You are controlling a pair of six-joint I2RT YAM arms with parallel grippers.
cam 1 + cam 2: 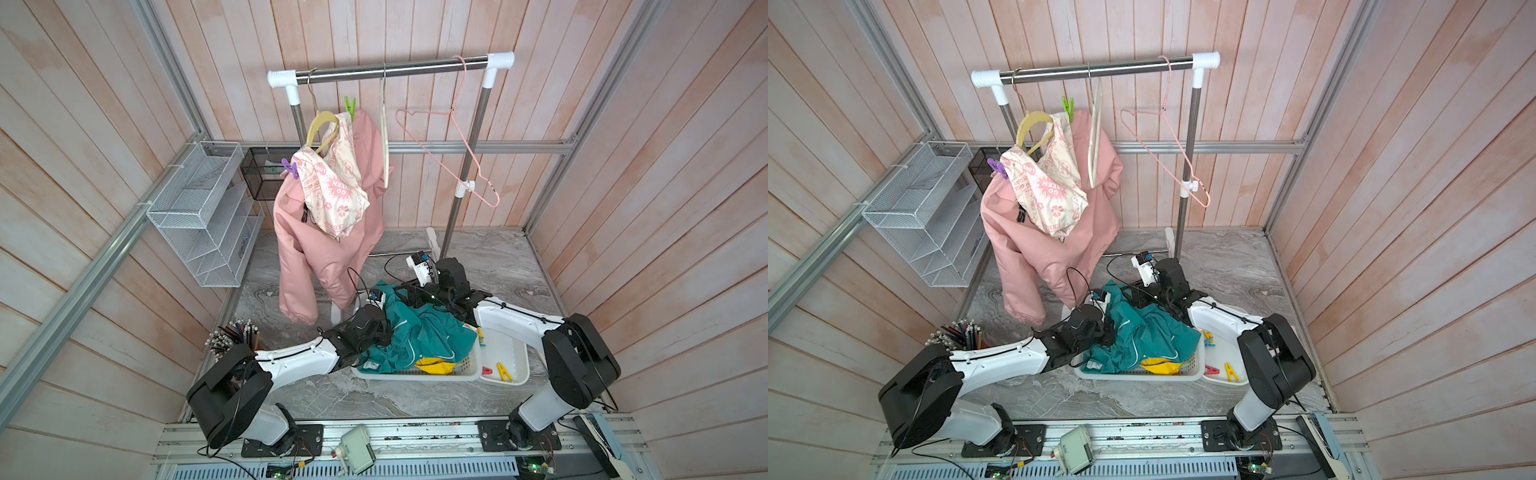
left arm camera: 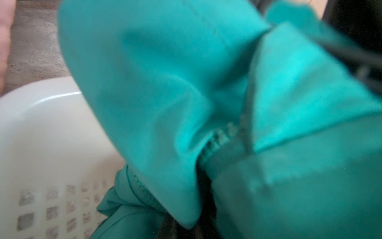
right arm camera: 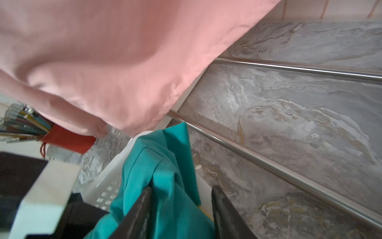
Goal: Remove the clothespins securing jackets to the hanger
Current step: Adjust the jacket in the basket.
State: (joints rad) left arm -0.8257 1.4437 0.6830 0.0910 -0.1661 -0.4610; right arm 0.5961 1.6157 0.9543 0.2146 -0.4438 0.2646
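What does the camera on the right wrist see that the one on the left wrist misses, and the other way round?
Only the right wrist view: the right arm's dark fingers, standing apart, a bundle of pale-tipped pencils in a red cup, and two shiny steel bars. Only the left wrist view: a blurry close-up of zipper teeth. Both: the crumpled teal fabric jacket, the white perforated plastic basket and the grey marbled tabletop.
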